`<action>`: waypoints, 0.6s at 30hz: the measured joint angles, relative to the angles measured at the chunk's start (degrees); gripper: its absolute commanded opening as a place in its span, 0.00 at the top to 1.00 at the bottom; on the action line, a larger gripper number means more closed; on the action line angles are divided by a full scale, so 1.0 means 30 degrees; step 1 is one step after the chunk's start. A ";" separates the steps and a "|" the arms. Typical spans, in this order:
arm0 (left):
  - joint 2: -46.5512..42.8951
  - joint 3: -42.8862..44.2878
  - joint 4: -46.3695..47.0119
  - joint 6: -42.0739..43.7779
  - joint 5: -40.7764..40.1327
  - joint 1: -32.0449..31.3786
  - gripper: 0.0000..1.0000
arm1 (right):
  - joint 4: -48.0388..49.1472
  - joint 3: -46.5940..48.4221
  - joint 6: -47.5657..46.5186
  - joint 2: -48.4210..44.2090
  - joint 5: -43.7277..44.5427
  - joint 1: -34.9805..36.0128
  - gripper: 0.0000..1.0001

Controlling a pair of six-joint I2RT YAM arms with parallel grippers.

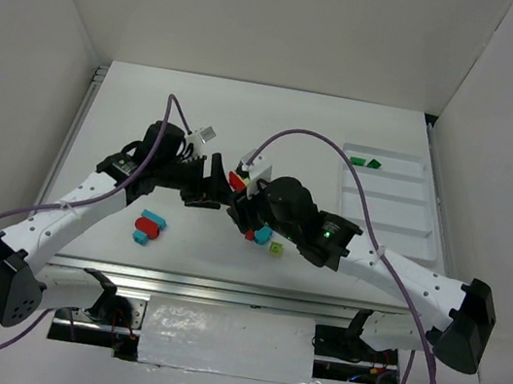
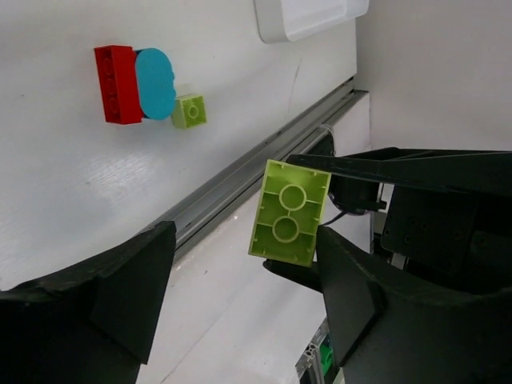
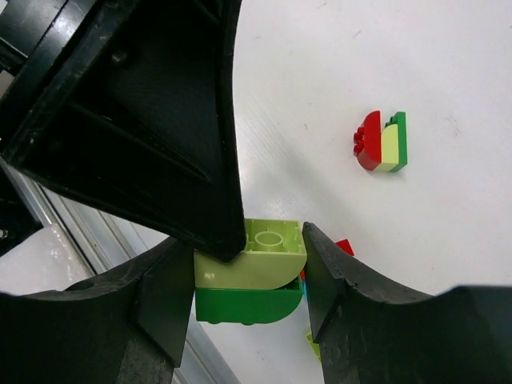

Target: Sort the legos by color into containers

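My right gripper (image 3: 250, 272) is shut on a stack of a pale yellow-green brick (image 3: 252, 260) on a dark green brick (image 3: 244, 302), held above the table. My left gripper (image 2: 244, 248) is open; its right finger (image 2: 376, 304) lies against the yellow-green brick (image 2: 290, 212), whose hollow underside faces its camera. In the top view both grippers, left (image 1: 211, 190) and right (image 1: 238, 211), meet at mid-table. The white tray (image 1: 429, 221) at the right holds two dark green bricks (image 1: 365, 161) in its far compartment.
A red and cyan pair (image 2: 136, 84) with a small yellow-green brick (image 2: 190, 110) lies by the right gripper. A red, yellow and green cluster (image 3: 382, 142) lies behind the grippers. Red and cyan bricks (image 1: 147, 228) lie front left. White walls enclose the table.
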 measured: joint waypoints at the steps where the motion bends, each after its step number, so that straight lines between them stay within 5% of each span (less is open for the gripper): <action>1: -0.0058 -0.0080 0.0131 -0.0051 0.0109 -0.0029 0.20 | 0.0015 -0.0066 -0.0051 -0.0175 -0.0124 0.0015 0.80; 8: -0.0299 -0.0204 0.1311 -0.0350 0.0444 -0.0903 0.26 | 0.0291 -0.0197 -0.0117 -0.0495 -0.1013 0.0066 0.79; 18: -0.0131 -0.0189 0.1574 0.0197 -0.0321 -0.1625 0.98 | -0.0007 0.0189 -0.0204 0.0226 -0.1188 0.0182 0.77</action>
